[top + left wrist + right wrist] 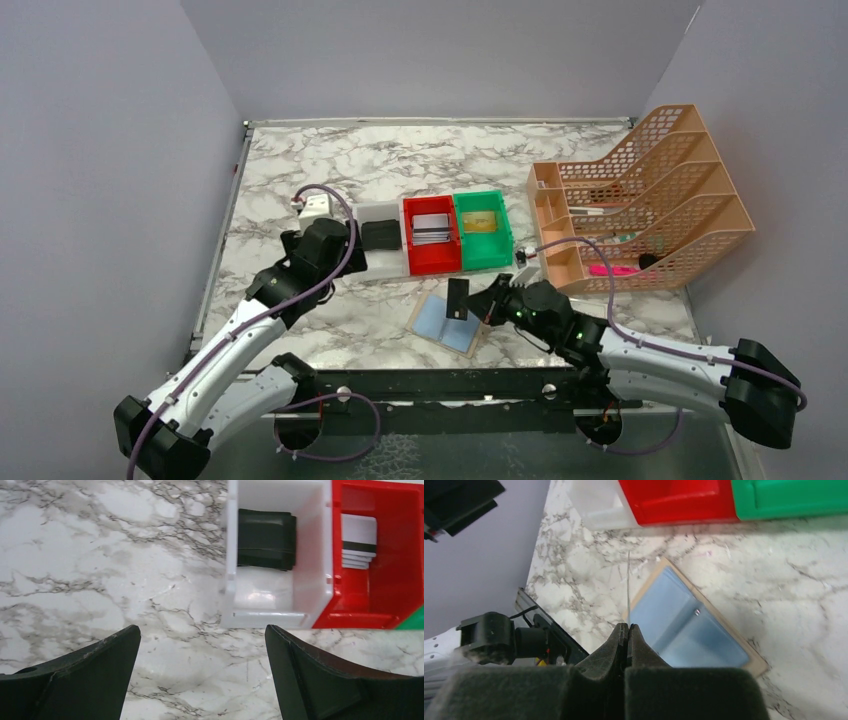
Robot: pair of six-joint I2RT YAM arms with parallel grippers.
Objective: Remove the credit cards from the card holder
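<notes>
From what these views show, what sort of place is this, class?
Probably a robot lab test cell: a left arm and right arm bolted at a marble-patterned table, grey partition walls around it, a red bin and green bin staged.

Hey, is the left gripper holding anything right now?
No, the left gripper stands wide open over the marble table, with nothing between its jaws.

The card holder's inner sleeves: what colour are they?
Light blue, on the card holder with a tan edge; right wrist view shows it best.
</notes>
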